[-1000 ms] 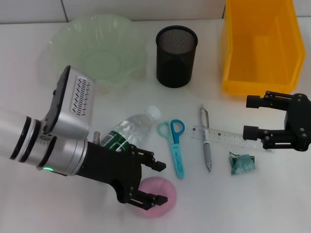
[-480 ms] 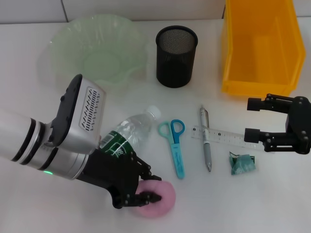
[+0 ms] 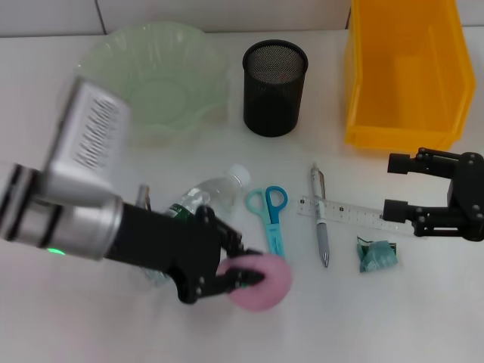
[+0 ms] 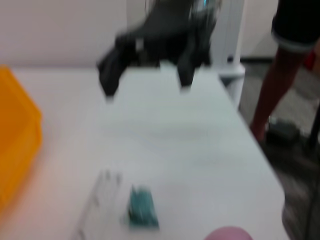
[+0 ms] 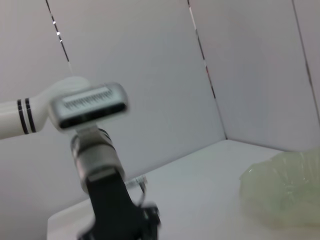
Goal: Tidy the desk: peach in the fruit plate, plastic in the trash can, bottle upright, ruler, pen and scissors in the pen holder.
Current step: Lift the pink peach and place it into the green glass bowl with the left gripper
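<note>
A: Which step is in hand?

B: The peach step. The left hand has its fingers closed around the pink peach, and the fruit looks lifted off the white surface, though contact with it cannot be ruled out.

A: Where does it have to go?

B: Into the pale green fruit plate, which lies well beyond the left hand, past the lying water bottle just behind its wrist.

A: So what does the next move call for?

B: Probably a rise high enough to clear the bottle and the plate's wavy rim, then a carry over the bowl and a release low inside, so the peach does not roll out.

A: And the other arm?

B: The right hand waits with its fingers spread apart, just beside the end of the clear ruler. The green plastic scrap lies near it, the yellow bin just beyond it.

A: What remains?

B: The pen, the blue scissors and the ruler lie flat between the two hands, none yet in the black mesh pen holder.
</note>
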